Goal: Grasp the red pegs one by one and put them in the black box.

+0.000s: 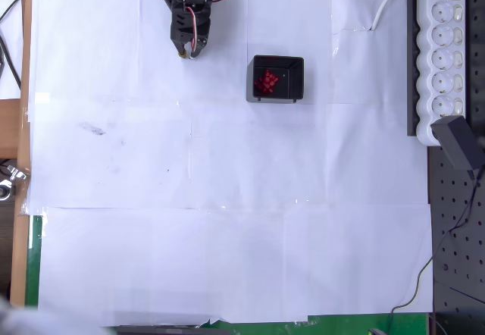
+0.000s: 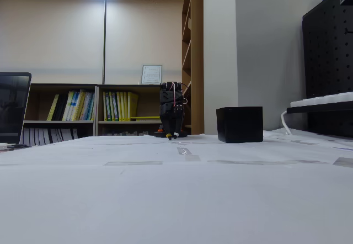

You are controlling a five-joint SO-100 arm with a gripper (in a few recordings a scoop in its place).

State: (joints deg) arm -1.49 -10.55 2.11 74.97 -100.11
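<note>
The surface [image 1: 227, 221] is covered in plain white paper with a faint grey smudge toward its left edge, and green shows along its near edge. The black box [image 1: 292, 85] near the far edge is glossy black, holding a cluster of bright red pegs [image 1: 267, 82]. The pincer [image 1: 187, 49] is black with orange touches, and the power strip [image 1: 442, 54] at the right edge is white on a black base.

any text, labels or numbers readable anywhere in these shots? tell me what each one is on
None can be read.
Framed sheet on the back wall in the fixed view: print too small to read.
Book spines on the shelves: titles blurred.
White power strip in the overhead view: no legible marking.
Black box holding the red pegs, and the gripper: no lettering seen.
</note>
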